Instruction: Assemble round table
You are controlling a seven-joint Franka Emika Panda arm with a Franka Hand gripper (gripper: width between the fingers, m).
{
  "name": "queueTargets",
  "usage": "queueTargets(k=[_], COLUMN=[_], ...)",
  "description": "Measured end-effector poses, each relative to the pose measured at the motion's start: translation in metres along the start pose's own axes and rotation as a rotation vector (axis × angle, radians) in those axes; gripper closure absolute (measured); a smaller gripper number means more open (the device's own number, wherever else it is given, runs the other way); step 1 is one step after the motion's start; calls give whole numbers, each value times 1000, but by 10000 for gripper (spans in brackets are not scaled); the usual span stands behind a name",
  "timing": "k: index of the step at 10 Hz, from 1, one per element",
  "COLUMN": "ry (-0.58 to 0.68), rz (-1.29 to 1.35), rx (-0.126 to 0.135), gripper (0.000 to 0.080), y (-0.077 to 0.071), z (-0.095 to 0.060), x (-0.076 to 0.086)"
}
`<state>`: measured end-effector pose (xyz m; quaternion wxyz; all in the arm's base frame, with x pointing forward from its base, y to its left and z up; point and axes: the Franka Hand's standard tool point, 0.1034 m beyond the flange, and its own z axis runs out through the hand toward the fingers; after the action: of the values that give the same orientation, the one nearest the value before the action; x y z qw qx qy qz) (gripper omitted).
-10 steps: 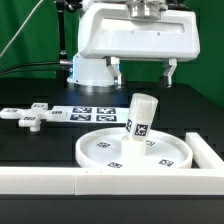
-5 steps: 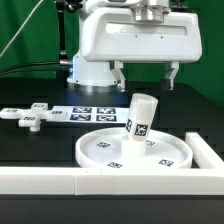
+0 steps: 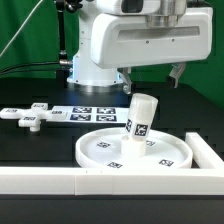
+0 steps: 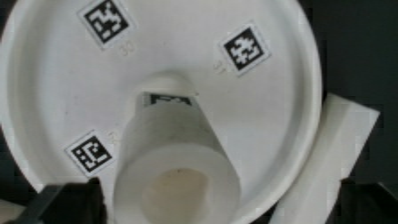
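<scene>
Two fingers of the claw [image 3: 151, 78] hung wide apart and held nothing, high over the middle of the scene. Directly under them stood the short post [image 3: 141, 117], which appeared to lean a little toward the exterior view's right. Its foot sat at the centre of the large rimmed disc [image 3: 92, 150]. The wrist view looked straight down the post [image 4: 178, 160] onto the disc [image 4: 71, 90].

The likely trouble was the lean. If the claw came down off-centre, one finger could strike the post's top and tip it out of its seat. A push could also slide the disc across the black surface [image 3: 30, 145].

The disc served as a shallow tray and held only the post. The cross-shaped piece [image 3: 27, 118] lay outside it, well apart on the exterior view's left, beside the marker board [image 3: 85, 113]. The white border wall [image 3: 60, 181] ran along the near edge, touching the disc's rim or just beside it.
</scene>
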<state>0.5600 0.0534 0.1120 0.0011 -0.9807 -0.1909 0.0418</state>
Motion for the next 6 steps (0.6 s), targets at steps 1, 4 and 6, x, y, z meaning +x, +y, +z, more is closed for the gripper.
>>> queueTargets(k=[1, 4, 6], ry=[-17, 71, 71], rz=[-34, -57, -57], rx=[-25, -53, -52], gripper=[150, 150, 150], y=[4, 4, 4], z=[3, 8, 8], x=[1, 1, 1])
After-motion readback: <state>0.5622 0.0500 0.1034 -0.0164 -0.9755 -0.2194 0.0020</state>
